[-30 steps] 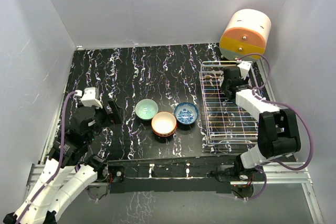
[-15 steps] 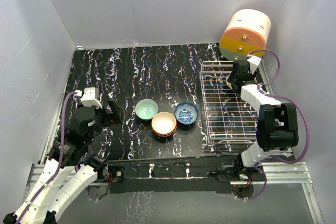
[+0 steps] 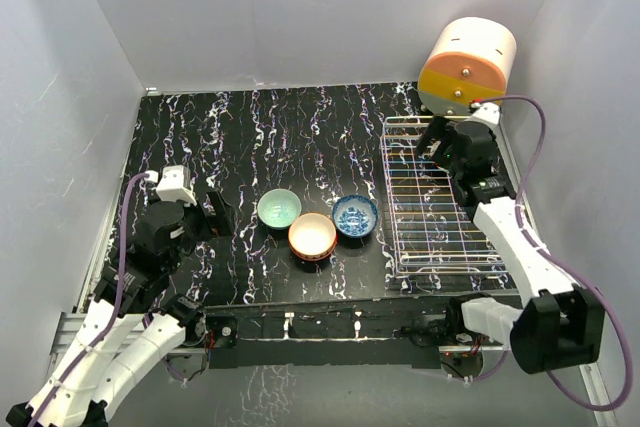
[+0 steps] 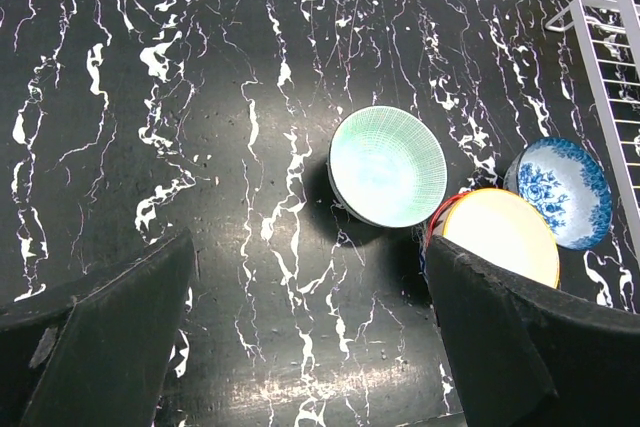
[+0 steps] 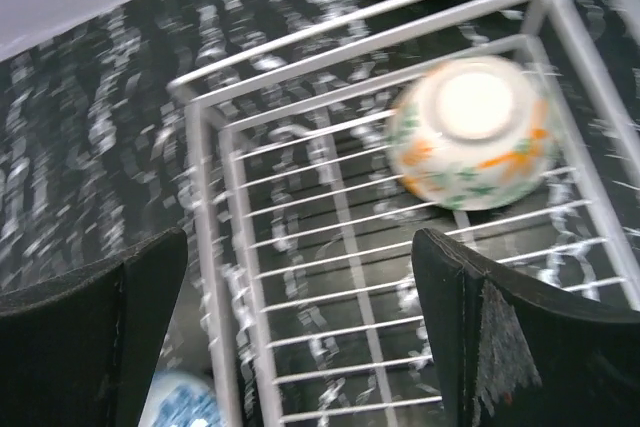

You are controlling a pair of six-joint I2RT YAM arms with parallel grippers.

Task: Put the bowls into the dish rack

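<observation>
right wrist: one bowl (image 5: 470, 132) in rack (image 5: 300, 39), three bowls (image 3: 279, 208) (image 3: 312, 235) (image 3: 355, 215) outside; both claws (image 4: 308, 247) (image 5: 300, 237) released.

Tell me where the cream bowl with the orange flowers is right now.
In the right wrist view, the cream bowl lies bottom-up inside the dish rack, at its far right corner near the drawer box.

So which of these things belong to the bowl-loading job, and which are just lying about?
Part of the job: mint green bowl, red-orange bowl, blue-and-white bowl, cream flowered bowl (already in the rack), dish rack.
Just lying about: cream-and-orange drawer box.
</observation>
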